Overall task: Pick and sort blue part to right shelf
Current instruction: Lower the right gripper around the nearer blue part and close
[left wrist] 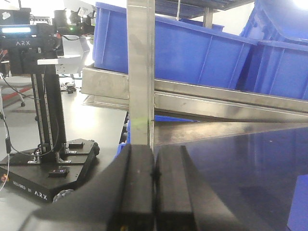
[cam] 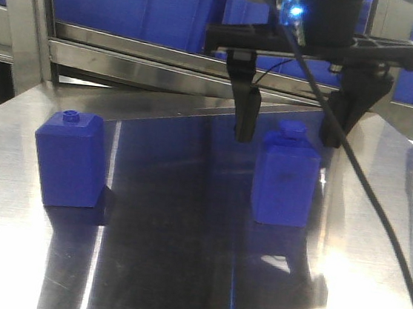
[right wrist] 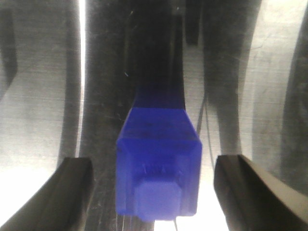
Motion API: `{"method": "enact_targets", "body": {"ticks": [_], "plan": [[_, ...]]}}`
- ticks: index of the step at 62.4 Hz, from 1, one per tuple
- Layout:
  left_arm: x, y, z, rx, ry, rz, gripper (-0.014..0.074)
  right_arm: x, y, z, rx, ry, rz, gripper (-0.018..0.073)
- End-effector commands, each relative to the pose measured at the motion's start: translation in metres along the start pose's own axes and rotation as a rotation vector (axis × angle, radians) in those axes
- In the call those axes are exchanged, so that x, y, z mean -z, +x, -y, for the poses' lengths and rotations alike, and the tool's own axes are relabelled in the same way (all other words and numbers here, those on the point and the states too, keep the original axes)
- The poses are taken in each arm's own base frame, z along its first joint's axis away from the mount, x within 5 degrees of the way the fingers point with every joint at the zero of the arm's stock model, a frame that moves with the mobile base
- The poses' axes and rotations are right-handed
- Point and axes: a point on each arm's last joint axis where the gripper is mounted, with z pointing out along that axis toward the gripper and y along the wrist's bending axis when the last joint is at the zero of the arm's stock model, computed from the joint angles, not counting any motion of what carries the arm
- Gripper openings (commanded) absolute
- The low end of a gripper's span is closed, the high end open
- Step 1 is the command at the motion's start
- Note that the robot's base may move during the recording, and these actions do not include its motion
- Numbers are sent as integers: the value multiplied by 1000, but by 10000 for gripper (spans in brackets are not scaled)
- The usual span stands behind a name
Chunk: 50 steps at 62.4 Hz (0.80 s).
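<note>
Dark-blue and boxy, the blue part [cam: 286,180] stands upright on the steel table [cam: 178,271], right of centre in your front view. Your right gripper [cam: 289,134] hangs over it, jaws spread wide, a finger on either side with a gap to each. At centre left stands a blue block with a round stud [cam: 69,160]. Across the top, the right shelf [cam: 129,49] carries blue bins [cam: 134,1]; you cannot see their contents. Your left gripper [left wrist: 155,192] is pressed closed, empty.

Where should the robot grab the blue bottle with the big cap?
The blue part stands upright on the table, so it is probably best to come straight down and pinch the boxy body just below the cap. Its two side faces are flat and parallel, which suits the pads. The open right gripper hangs above it, with a finger to each side.
</note>
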Motion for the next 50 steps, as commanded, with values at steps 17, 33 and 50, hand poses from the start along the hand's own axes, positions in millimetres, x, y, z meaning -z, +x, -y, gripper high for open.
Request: {"method": "enact_targets", "body": {"ticks": [17,33,50], "plan": [[1,-1,0,13,-1,78,135,-2,-1,0,-19,-44,65,585],[1,-1,0,13,-1,78,135,-3,0,0,-18,-40,59,585],[1,-1,0,13,-1,78,136,-3,0,0,-17,-39,58,585]]}}
